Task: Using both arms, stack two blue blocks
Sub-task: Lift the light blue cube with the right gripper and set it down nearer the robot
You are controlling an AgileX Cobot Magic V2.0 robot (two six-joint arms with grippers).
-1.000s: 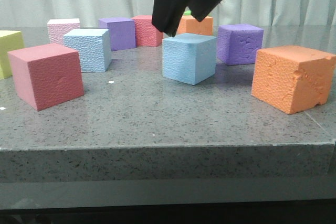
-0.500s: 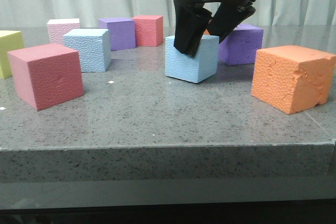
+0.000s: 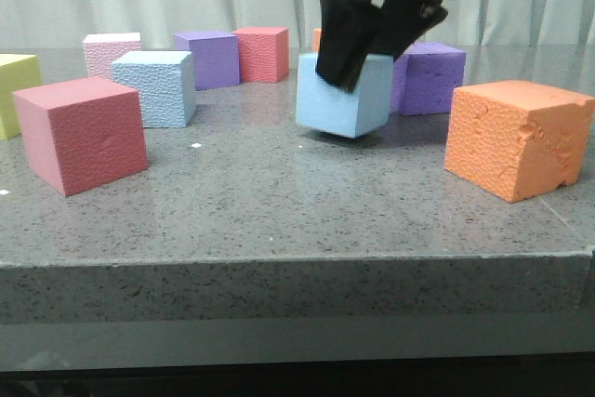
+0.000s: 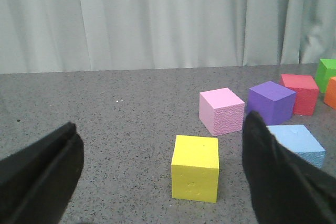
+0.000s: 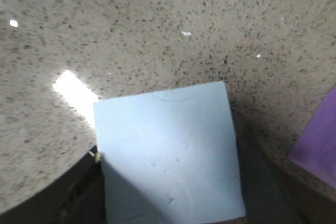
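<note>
My right gripper (image 3: 361,60) is shut on a light sky-blue block (image 3: 340,102) and holds it tilted, just above the grey table (image 3: 279,211), with a shadow beneath. In the right wrist view this block (image 5: 168,150) fills the space between the dark fingers (image 5: 79,195). The second blue block (image 3: 155,88) rests on the table to the left, apart from it. It also shows in the left wrist view (image 4: 296,141), behind a finger. My left gripper (image 4: 160,182) is open and empty, hovering short of a yellow cube (image 4: 195,167).
A pinkish-red cube (image 3: 82,133) and the yellow cube (image 3: 17,90) stand at the left. A pink cube (image 3: 112,51), a purple cube (image 3: 209,56) and a red cube (image 3: 260,51) stand behind. A purple cube (image 3: 429,76) and a large orange cube (image 3: 516,137) stand at the right.
My right gripper came down over the middle blue block, shut on it, and has lifted it slightly off the table, tilted. The other cubes have not moved.
</note>
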